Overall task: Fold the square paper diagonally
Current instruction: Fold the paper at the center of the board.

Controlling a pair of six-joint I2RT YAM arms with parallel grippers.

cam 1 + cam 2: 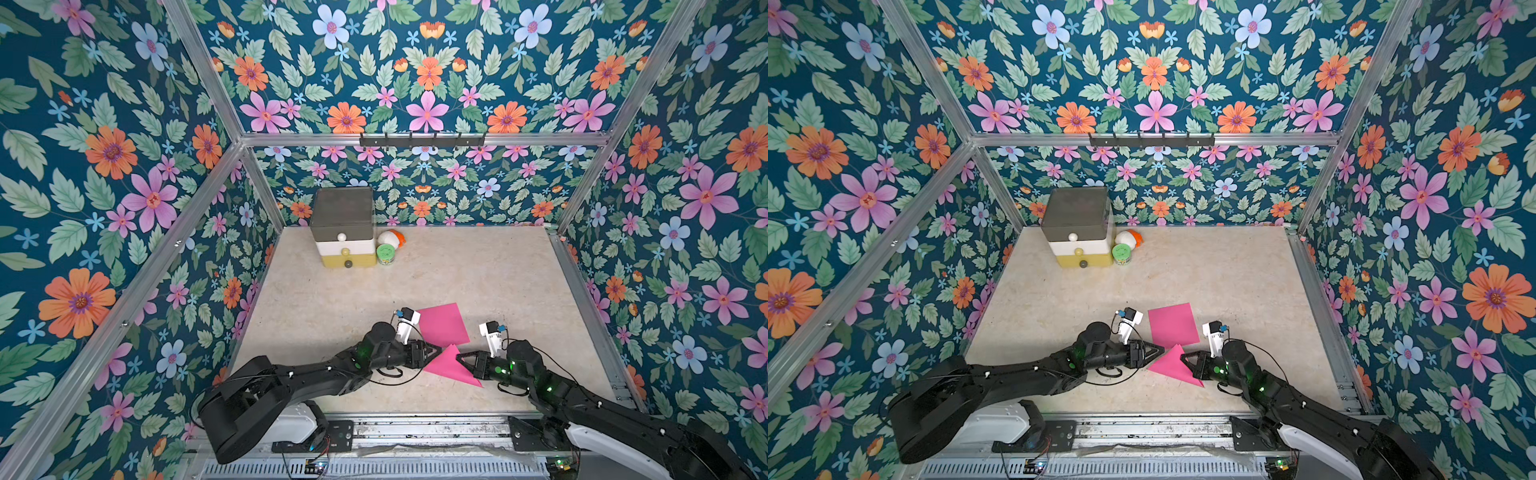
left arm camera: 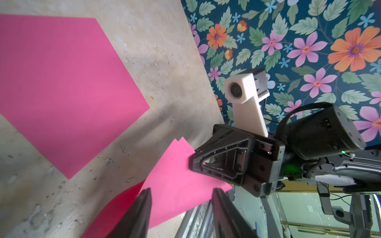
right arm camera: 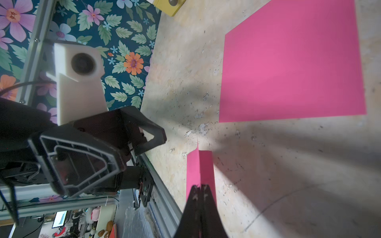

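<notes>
A pink paper, doubled over into a triangle, is held up off the table near its front edge. My right gripper is shut on its two layers. At the triangle's left corner, my left gripper is open; the folded paper shows between its spread fingers, and no grip on it shows. A second pink square paper lies flat just behind both grippers.
A small three-drawer unit stands at the back left of the table, with a green-lidded jar and a white and orange toy beside it. A metal rail runs along the front edge. Floral walls enclose the other sides.
</notes>
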